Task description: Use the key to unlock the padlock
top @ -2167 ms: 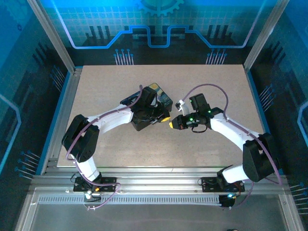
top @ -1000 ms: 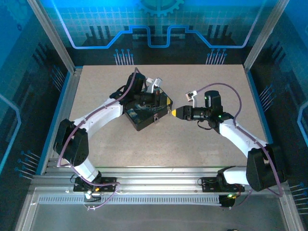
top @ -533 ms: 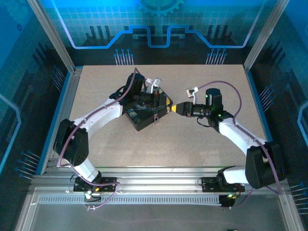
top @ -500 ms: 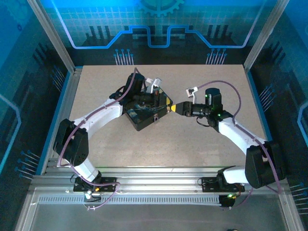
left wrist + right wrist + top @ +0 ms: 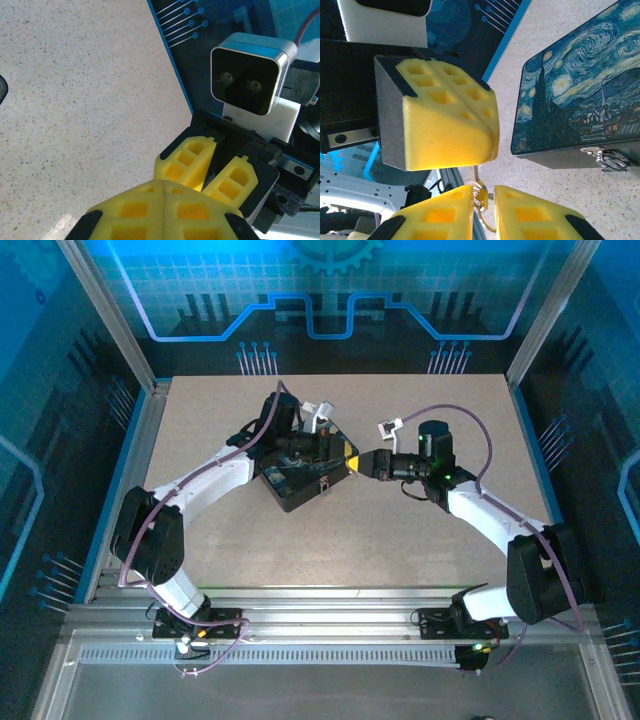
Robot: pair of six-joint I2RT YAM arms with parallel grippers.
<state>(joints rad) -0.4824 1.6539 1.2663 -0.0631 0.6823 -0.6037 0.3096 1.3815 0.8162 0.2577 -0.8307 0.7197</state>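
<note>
Speckled tabletop point(image 5: 75, 100); left claw point(image 5: 163, 186) wedges meet flush, right claw point(image 5: 483, 189) narrowly gapes around gold key point(image 5: 479, 196).

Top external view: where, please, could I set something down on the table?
Bare tabletop lies near the front edge between the two arms, along the far strip behind the box, and in the far right corner. It is crowded mid-table, where the left gripper and right gripper meet at the box's right corner.

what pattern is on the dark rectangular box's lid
Dark box lid: swirly blue-and-yellow night-sky painting, clearest in right wrist view.
</note>
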